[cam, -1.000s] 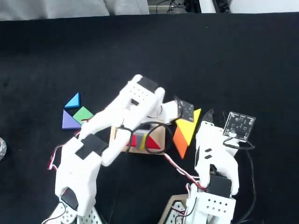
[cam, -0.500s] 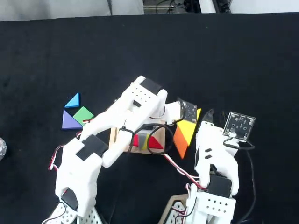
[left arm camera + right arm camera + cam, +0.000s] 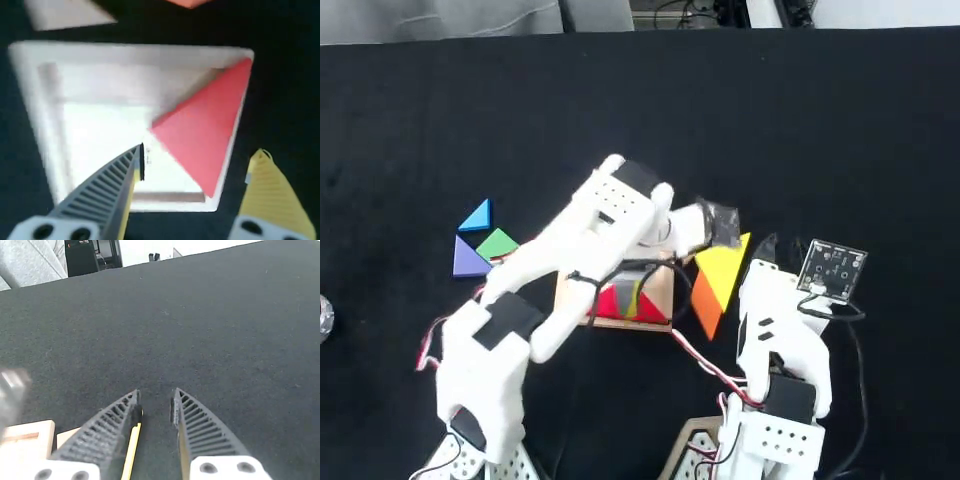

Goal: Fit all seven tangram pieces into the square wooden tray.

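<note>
The square wooden tray (image 3: 30,110) lies under my left gripper (image 3: 200,162), which is open with nothing in it. One finger hangs over the tray floor and the other outside its rim. A red triangle (image 3: 207,135) lies along one side of the tray, partly on its rim. In the high view the left arm (image 3: 610,215) covers much of the tray (image 3: 565,295). The yellow triangle (image 3: 720,265) and orange parallelogram (image 3: 705,302) lie just right of the tray. The blue (image 3: 477,216) and purple (image 3: 468,258) triangles and the green square sit at the far left. My right gripper (image 3: 156,404) is slightly open over bare cloth.
The black cloth covers the whole table. The right arm (image 3: 780,340) stands close to the yellow triangle and orange parallelogram, with a small circuit board (image 3: 832,268) beside it. An orange edge (image 3: 190,2) and a pale piece (image 3: 65,12) lie beyond the tray.
The left arm's wrist end has stayed nearly in place above the tray. The right arm and the loose pieces have kept still.
</note>
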You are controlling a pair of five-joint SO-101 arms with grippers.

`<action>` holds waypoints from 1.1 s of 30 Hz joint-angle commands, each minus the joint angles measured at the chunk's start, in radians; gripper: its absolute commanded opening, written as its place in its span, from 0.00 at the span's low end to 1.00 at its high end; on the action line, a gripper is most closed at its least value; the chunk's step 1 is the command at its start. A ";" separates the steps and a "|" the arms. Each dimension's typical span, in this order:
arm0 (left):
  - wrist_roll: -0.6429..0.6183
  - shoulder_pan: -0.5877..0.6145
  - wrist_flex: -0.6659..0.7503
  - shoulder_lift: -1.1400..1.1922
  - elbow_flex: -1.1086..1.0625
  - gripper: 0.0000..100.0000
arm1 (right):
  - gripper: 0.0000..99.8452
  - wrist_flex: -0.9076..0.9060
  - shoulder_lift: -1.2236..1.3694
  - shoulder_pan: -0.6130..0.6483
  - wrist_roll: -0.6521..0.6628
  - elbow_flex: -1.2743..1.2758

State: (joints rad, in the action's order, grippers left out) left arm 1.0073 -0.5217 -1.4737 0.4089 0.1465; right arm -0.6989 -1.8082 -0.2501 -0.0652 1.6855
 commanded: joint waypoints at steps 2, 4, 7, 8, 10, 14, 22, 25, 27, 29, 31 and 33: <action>-0.109 0.013 0.003 -0.126 0.024 0.33 | 0.11 0.026 -0.074 -0.009 -0.006 -0.028; -0.109 0.005 0.061 -0.117 -0.067 0.33 | 0.11 0.026 -0.074 -0.009 -0.006 -0.028; -0.109 0.004 0.189 -0.121 -0.203 0.33 | 0.11 0.026 -0.074 -0.009 -0.006 -0.028; -0.110 0.002 0.232 -0.124 -0.236 0.33 | 0.11 0.026 -0.074 -0.009 -0.006 -0.028; -0.110 0.008 0.301 -0.137 -0.280 0.33 | 0.11 0.026 -0.074 -0.009 -0.006 -0.027; -0.110 0.013 0.384 -0.138 -0.334 0.33 | 0.11 0.026 -0.074 -0.008 -0.006 -0.027; -0.109 0.044 0.379 -0.152 -0.292 0.33 | 0.11 0.026 -0.074 -0.008 -0.006 -0.027; -0.106 0.074 0.345 -0.166 -0.255 0.33 | 0.11 0.026 -0.074 -0.008 -0.006 -0.027; -0.104 0.077 0.342 -0.170 -0.255 0.33 | 0.11 0.026 -0.074 -0.008 -0.006 -0.027; -0.104 0.079 0.345 -0.170 -0.255 0.33 | 0.11 0.026 -0.074 -0.008 -0.006 -0.027; -0.104 0.079 0.347 -0.172 -0.255 0.33 | 0.11 0.026 -0.074 -0.008 -0.006 -0.027; -0.106 0.079 0.344 -0.176 -0.255 0.33 | 0.11 0.026 -0.074 -0.008 -0.006 -0.027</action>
State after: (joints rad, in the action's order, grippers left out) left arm 0.9045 -0.4557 -1.1208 0.2938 -0.1634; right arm -0.6989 -1.8082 -0.2501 -0.0652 1.6855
